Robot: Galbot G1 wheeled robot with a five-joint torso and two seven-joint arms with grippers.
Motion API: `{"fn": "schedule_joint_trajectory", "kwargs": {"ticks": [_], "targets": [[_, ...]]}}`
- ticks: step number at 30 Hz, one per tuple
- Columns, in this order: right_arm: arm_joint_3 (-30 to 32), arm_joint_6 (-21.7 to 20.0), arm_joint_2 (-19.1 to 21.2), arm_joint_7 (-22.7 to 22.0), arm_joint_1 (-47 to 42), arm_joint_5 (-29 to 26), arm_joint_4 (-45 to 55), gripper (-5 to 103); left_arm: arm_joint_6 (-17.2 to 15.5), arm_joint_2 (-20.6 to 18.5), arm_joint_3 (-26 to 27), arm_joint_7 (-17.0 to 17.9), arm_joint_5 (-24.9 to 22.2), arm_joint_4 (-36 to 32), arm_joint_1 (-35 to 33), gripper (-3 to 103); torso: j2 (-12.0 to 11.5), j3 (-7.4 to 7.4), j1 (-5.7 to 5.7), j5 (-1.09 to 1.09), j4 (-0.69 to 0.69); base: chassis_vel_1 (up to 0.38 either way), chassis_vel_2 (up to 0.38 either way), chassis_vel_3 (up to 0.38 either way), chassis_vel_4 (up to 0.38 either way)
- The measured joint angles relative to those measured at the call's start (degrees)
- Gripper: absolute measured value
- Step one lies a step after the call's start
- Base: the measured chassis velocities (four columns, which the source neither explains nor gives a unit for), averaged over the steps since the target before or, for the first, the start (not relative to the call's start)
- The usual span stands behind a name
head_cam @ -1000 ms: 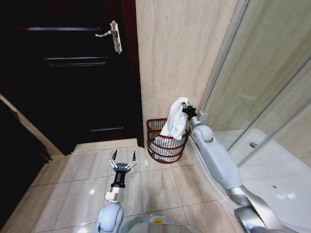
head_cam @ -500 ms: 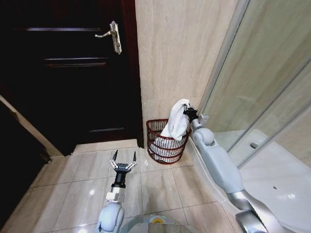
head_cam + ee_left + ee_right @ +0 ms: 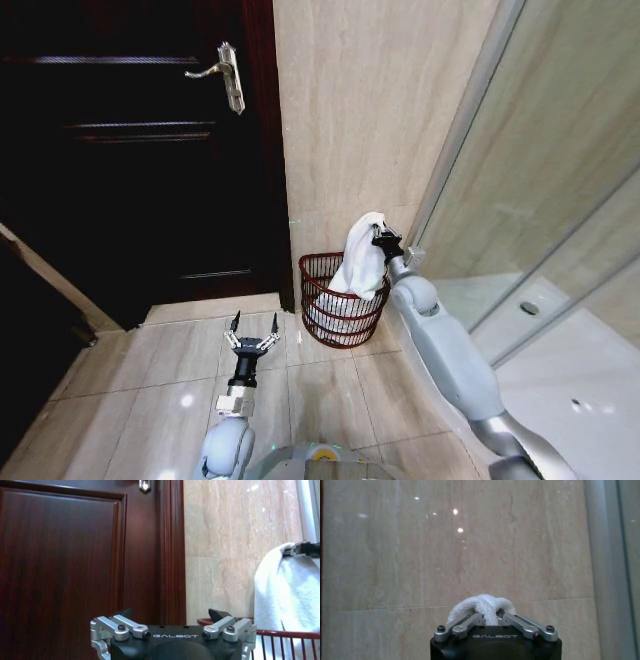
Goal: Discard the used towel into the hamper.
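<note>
Two grippers show from the head camera; the right gripper pinches the top fold of a white towel, a soft looped-pile cloth hanging in a limp drape; its lower end falls inside the hamper, a dark red-brown open-weave basket with horizontal ribs standing on the glossy beige floor tiles against the polished stone-look wall; more white cloth lies in its bottom. From the right wrist, the fingers press together on a bunched knob of terry; beside the hamper stands a dark panelled wooden door with a metal lever handle. The left gripper hangs low over the tiles with its fingers spread, holding nothing. Against half a second ago, the right gripper sits slightly lower and nearer the hamper; the whole view has shifted, so the camera has moved.
</note>
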State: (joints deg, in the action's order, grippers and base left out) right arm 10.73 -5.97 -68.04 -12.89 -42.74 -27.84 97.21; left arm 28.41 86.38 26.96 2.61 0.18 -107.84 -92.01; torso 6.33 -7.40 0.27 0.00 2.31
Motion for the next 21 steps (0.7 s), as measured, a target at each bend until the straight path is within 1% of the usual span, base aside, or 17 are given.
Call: {"fn": "schedule_joint_trajectory", "kwargs": {"ticks": [2, 3, 5, 6, 7, 8, 10, 11, 12, 13, 15, 16, 17, 19, 21], "targets": [[0.2, -2.0, 0.8, -0.8, -1.3, -0.4, 1.6, 5, 0.1, 0.0, -0.1, -0.1, 0.0, 0.5, 0.4, 100, 0.0, -0.02, 0.01, 0.00, 0.00, -0.039, 0.055, 0.031, -0.049], [0.2, -2.0, 0.8, -0.8, -1.3, -0.4, 1.6, 5, 0.1, 0.0, -0.1, -0.1, 0.0, 0.5, 0.4, 100, 0.0, -0.02, 0.01, 0.00, 0.00, -0.039, 0.048, 0.019, -0.058], [-0.1, -4.5, 1.7, -1.8, -2.0, -2.0, 2.3, 5, 0.1, 0.1, -0.1, -0.1, -0.1, 0.8, 0.7, 100, 0.0, -0.03, 0.02, 0.00, -0.01, 0.000, 0.000, 0.000, 0.000], [-0.1, -4.5, 1.7, -1.8, -2.0, -2.0, 2.3, 5, 0.1, 0.1, -0.1, -0.1, -0.1, 0.8, 0.7, 100, 0.0, -0.03, 0.02, 0.00, -0.01, 0.000, 0.000, 0.000, 0.000], [-0.5, -6.1, 2.3, -2.8, -1.9, -3.9, 2.5, 5, 0.2, 0.1, -0.1, -0.2, -0.2, 0.8, 0.8, 100, 0.0, -0.04, 0.02, 0.01, 0.00, 0.000, 0.000, 0.000, 0.000], [-1.1, -8.3, 3.1, -4.3, -1.7, -7.1, 3.1, 5, 0.2, 0.1, 0.0, -0.2, -0.3, 0.8, 0.9, 100, 0.1, -0.04, 0.01, 0.01, -0.01, 0.000, 0.000, 0.000, 0.000], [-2.7, -14.6, 4.8, -9.5, 0.3, -16.5, 5.2, 5, 0.2, 0.0, 0.1, -0.3, -0.7, 1.0, 1.0, 100, 0.1, -0.05, 0.01, 0.01, -0.01, 0.000, 0.000, 0.000, 0.000], [-2.7, -14.6, 4.8, -9.5, 0.3, -16.5, 5.2, 5, 0.2, 0.0, 0.1, -0.3, -0.7, 1.0, 1.0, 100, 0.1, -0.05, 0.01, 0.01, -0.01, 0.000, 0.000, 0.000, 0.000], [-3.7, -17.7, 5.9, -12.1, 1.6, -22.0, 6.2, 5, 0.2, -0.1, 0.1, -0.3, -0.8, 1.1, 1.1, 100, 0.1, -0.05, 0.01, -0.01, -0.01, 0.000, 0.000, 0.000, 0.000], [-4.5, -19.6, 6.8, -14.0, 2.9, -26.0, 6.6, 5, 0.3, -0.2, 0.2, -0.4, -0.9, 1.1, 1.1, 100, 0.1, -0.05, 0.01, 0.00, -0.01, 0.000, 0.000, 0.000, 0.000], [-6.1, -22.5, 8.7, -16.6, 6.3, -32.2, 6.3, 5, 0.4, -0.2, 0.3, -0.6, -1.1, 1.3, 1.1, 100, 0.1, -0.06, 0.01, 0.00, 0.00, 0.000, 0.000, 0.000, 0.000], [-6.1, -22.5, 8.7, -16.6, 6.3, -32.2, 6.3, 5, 0.4, -0.2, 0.3, -0.6, -1.1, 1.3, 1.1, 100, 0.1, -0.06, 0.01, 0.00, 0.00, 0.000, 0.000, 0.000, 0.000], [-6.7, -23.5, 9.5, -17.2, 7.9, -34.0, 5.7, 5, 0.5, -0.2, 0.4, -0.6, -1.2, 1.4, 1.0, 100, 0.1, -0.07, 0.02, -0.02, 0.01, 0.000, 0.000, 0.000, 0.000], [-7.4, -24.4, 10.4, -18.7, 10.7, -36.3, 4.9, 5, 0.8, -0.1, 0.5, -0.6, -1.4, 1.4, 0.8, 100, 0.1, -0.08, 0.03, 0.02, 0.01, 0.000, 0.000, 0.000, 0.000], [-7.4, -24.5, 10.7, -19.0, 11.4, -36.8, 5.1, 5, 0.9, -0.1, 0.7, -0.7, -1.6, 1.4, 0.5, 100, 0.1, -0.08, 0.03, 0.00, 0.00, 0.000, 0.000, 0.000, 0.000]]}}
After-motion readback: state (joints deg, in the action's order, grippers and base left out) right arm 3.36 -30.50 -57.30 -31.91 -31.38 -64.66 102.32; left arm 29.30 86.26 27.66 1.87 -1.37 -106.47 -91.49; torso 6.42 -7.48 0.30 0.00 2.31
